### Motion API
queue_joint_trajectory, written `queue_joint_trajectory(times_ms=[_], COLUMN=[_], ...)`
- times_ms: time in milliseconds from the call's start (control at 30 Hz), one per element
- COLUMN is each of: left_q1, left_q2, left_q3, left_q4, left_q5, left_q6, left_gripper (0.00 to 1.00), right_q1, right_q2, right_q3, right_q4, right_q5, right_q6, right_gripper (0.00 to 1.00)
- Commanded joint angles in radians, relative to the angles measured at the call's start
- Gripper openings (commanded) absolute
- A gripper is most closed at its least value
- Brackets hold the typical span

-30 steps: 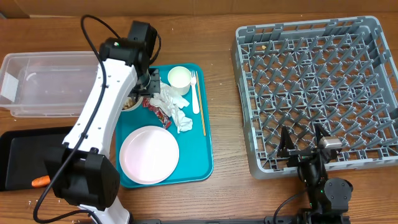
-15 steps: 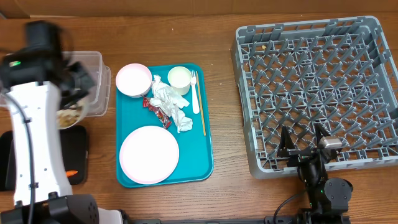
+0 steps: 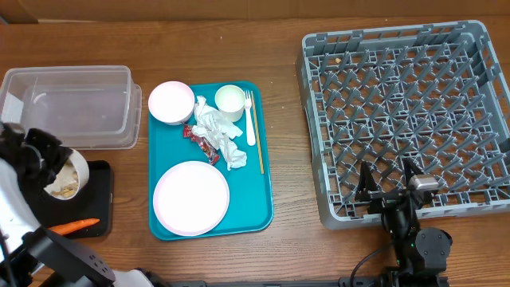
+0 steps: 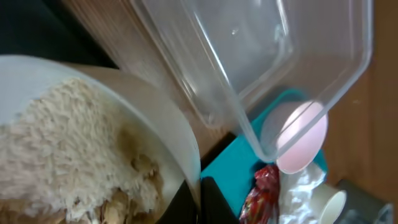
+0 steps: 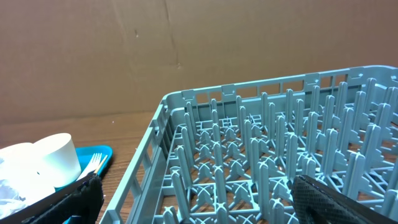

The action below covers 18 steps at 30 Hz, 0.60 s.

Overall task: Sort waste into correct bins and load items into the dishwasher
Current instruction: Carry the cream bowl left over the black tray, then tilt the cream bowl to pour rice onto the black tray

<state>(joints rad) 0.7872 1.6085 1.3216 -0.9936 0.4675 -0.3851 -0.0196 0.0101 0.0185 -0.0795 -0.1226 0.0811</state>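
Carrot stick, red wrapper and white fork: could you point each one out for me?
carrot stick [image 3: 73, 226], overhead view, middle of the orange stick.
red wrapper [image 3: 201, 142], overhead view, red part showing beside the napkin.
fork [image 3: 250, 123], overhead view, middle of its handle.

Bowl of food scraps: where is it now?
Overhead view, far left: the bowl of food scraps sits in the left gripper above the black tray, beside the clear tub.

On my feed the teal serving tray [image 3: 256, 209] sits on the wooden desk [image 3: 287, 48], a thin tan stick [image 3: 260, 151] lying along the tray's right side, brown cardboard [image 5: 186, 50] beyond its far edge.
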Motion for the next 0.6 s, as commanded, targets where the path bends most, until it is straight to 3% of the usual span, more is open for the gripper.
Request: queue_joint_trajectory(times_ms=[0, 233, 433, 567], left_q1=[0.090, 0.235, 0.303, 0.312], left_q2=[-0.010, -0.010, -0.010, -0.003], left_q3=[-0.085, -0.257, -0.264, -0.264], left_q4=[0.074, 0.333, 0.336, 0.373], left_q5=[0.223, 0.451, 0.566, 0.470], left_q6=[0.026, -0.026, -0.010, -0.050], left_gripper=[0.04, 0.04, 0.04, 0.04], right_q1=[-0.005, -0.005, -0.005, -0.005], right_q2=[-0.007, -0.007, -0.007, -0.007], right_q3=[-0.011, -0.011, -0.011, -0.011], right_q4=[0.006, 0.006, 0.006, 0.006], right_q5=[0.010, 0.010, 0.010, 0.010], right_q6=[0.000, 0.000, 0.000, 0.000], right_gripper=[1.00, 1.00, 1.00, 1.00])
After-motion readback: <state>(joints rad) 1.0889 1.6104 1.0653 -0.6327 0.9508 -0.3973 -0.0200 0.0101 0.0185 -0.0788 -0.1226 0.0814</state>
